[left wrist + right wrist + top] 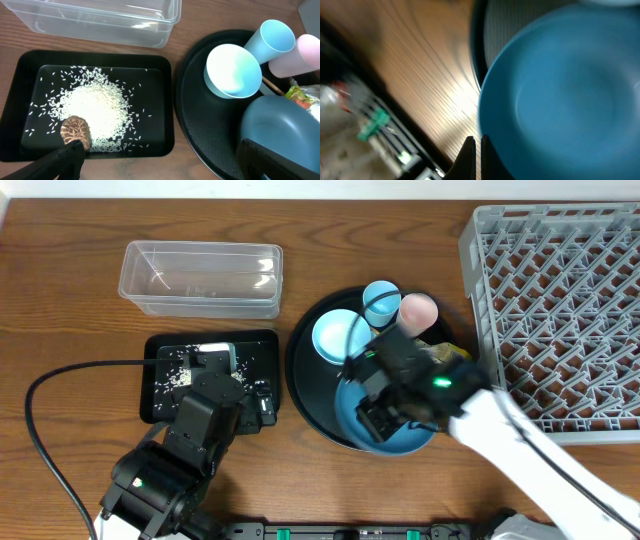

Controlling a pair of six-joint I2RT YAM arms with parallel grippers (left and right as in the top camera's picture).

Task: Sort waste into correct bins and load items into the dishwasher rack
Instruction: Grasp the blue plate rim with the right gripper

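The blue plate (400,442) (560,95) lies on the round black tray (305,380), beside the pale bowl (338,337), the light-blue cup (381,300) and the pink cup (418,310). My right gripper (478,142) is shut at the plate's near rim; only wood shows in the slit between its fingers. The yellow-green wrapper (300,95) peeks out behind the plate. Rice grains (95,107) and a brown lump (76,131) lie in the shallow black tray (167,100). My left gripper (157,155) is open above that tray's near edge, one finger by the lump.
The clear tub (200,277) stands behind the black tray and looks empty. The grey dishwasher rack (560,310) fills the right side, with nothing in it. A thin wooden stick (272,86) lies on the round tray. A black cable (60,380) loops at the left.
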